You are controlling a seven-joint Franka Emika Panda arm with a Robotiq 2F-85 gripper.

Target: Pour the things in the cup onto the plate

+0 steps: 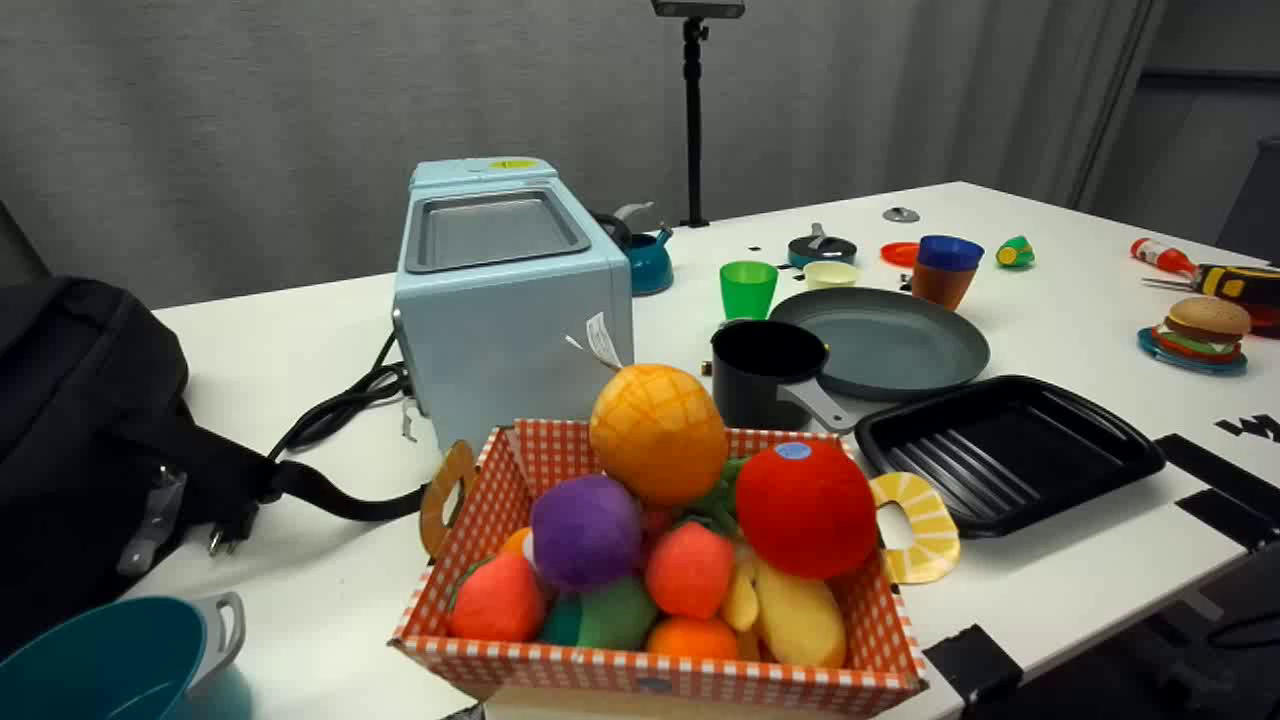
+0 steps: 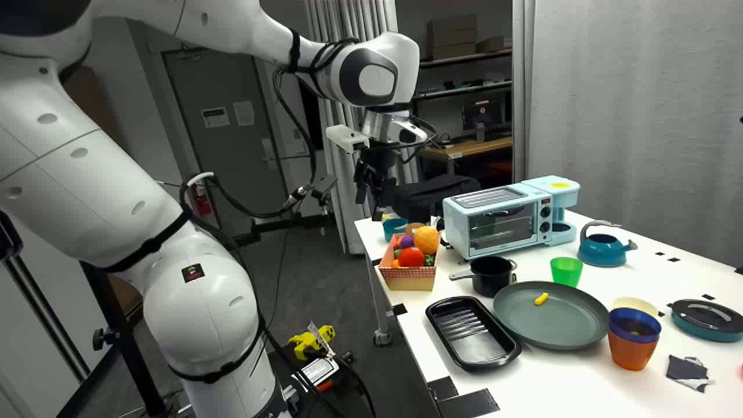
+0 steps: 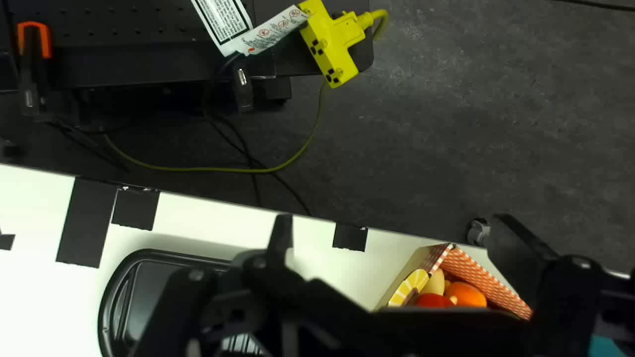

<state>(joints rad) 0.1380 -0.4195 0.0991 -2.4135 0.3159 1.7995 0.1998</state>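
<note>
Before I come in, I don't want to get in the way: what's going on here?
A robot arm is to pour what's in the blue cup onto the plate, but it is handling nothing right now: its fingers hang open and empty. The blue cup sits in the orange cup beside the plate; I can't make out what it holds. A small yellow piece lies on the plate.

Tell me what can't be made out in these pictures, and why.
Inside the small blue plastic cup: too small and dim, in an exterior view.
Part of the round dark grey plate: behind the small black pot, in an exterior view.
Much of the black ridged rectangular tray: covered by the black tool, wrist view.
Teal grey-handled pot: cut by an exterior view's edge.
</note>
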